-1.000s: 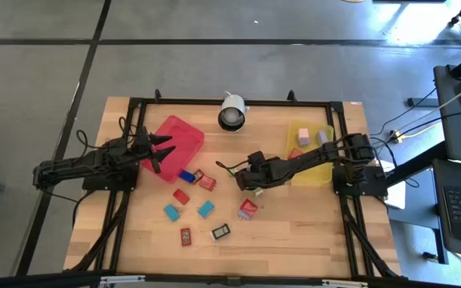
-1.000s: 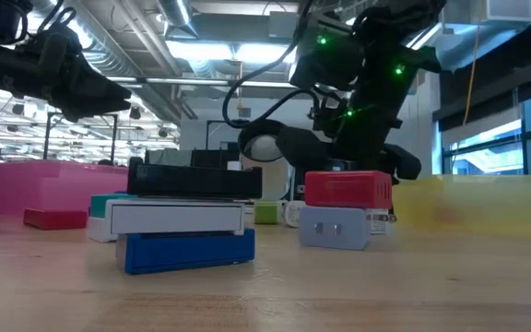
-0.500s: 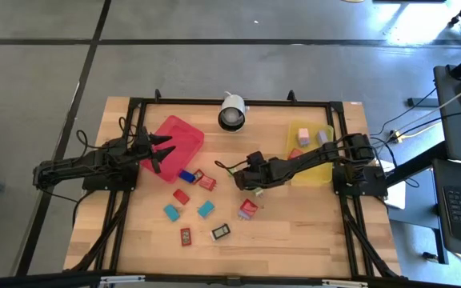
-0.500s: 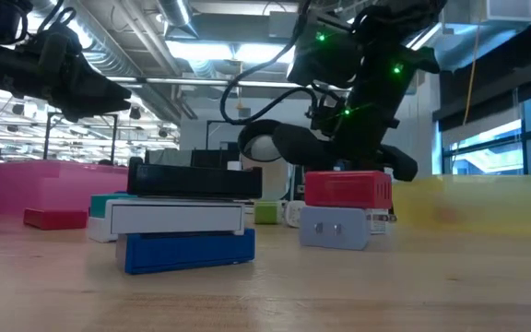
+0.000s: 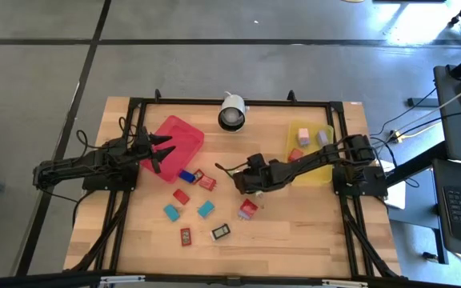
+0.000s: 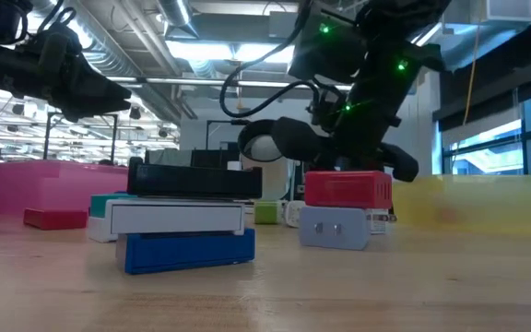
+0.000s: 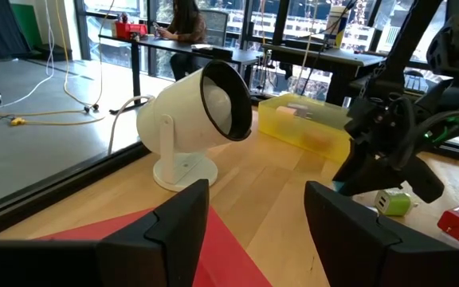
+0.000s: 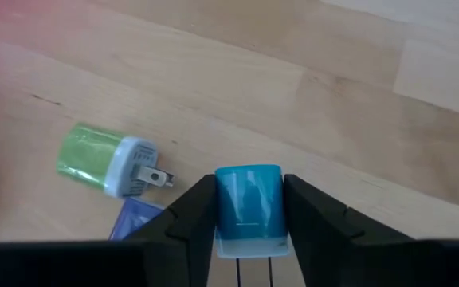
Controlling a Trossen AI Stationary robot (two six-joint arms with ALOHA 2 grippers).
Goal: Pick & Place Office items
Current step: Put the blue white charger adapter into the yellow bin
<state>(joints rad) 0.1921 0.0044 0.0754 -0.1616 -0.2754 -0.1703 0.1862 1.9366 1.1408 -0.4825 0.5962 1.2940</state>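
At the desk's left, the left hand is held over the red tray, fingers parted, nothing gripped. Mid-desk, loose office items are counted in the high view: one blue, four red, two teal, one black white-labelled piece, one red-on-lilac stack. Just right of them, the right hand is clenched on a blue block, its long axis lying along the fingers; a green plug lies just beside. Farther right, the yellow tray, apparently this block's destination, holds three pieces; the right arm is far nearer it.
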